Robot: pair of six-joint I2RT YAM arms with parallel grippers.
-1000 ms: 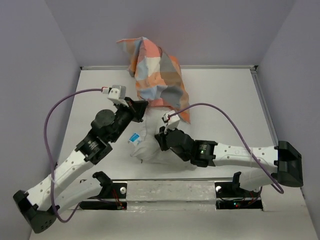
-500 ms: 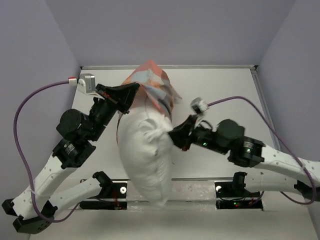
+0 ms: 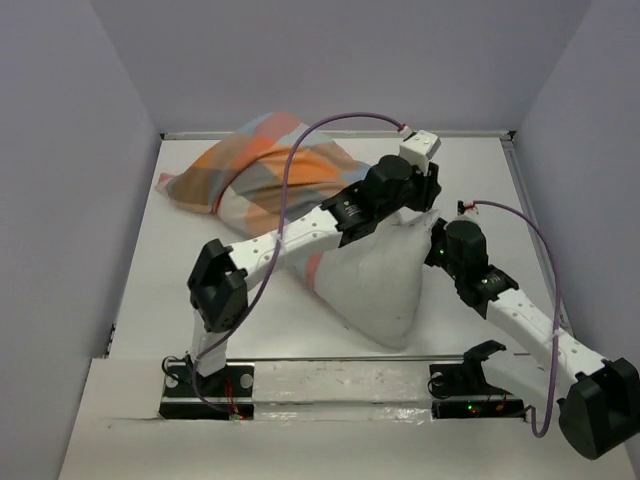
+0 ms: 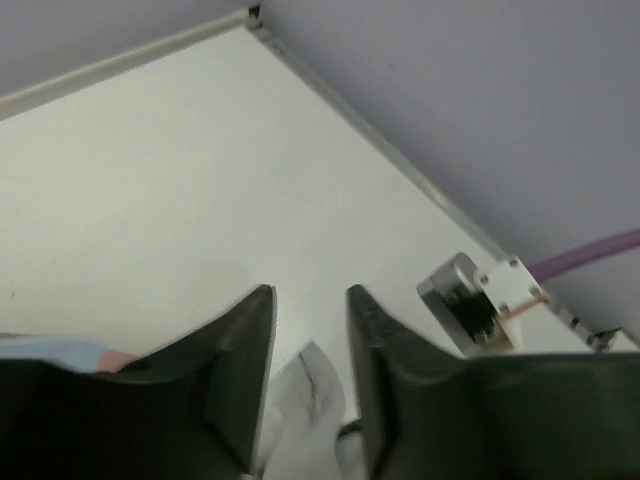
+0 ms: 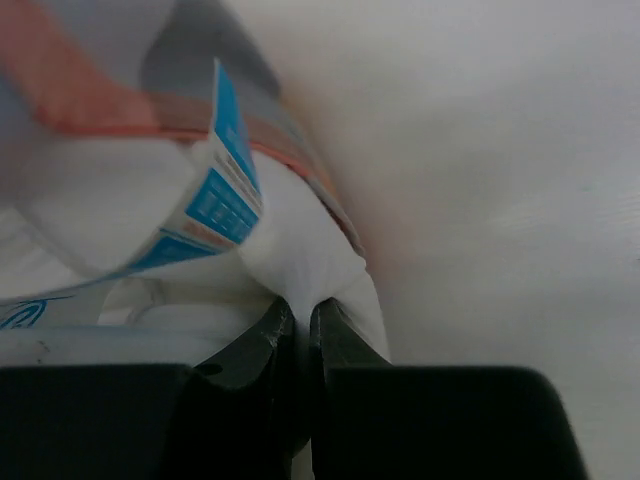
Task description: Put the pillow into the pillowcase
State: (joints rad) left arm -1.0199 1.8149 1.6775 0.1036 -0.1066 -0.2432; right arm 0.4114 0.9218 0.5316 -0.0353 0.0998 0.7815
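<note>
Across the table (image 3: pixel 500 190) the pillow (image 3: pixel 380 285) lies diagonally, pillowcase (image 3: pixel 250 170) end far-left

The white table (image 3: pixel 160 290) bears the plump pillow (image 3: pixel 385 290), partly tucked into the checked pillowcase (image 3: pixel 250 170).

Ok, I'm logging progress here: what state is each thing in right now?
pillow: partly inside the pillowcase, white near end still bare.
pillowcase: pulled over the pillow's far part.
left end effector: open, gripping nothing.
right end effector: shut on a pillow corner.
</note>
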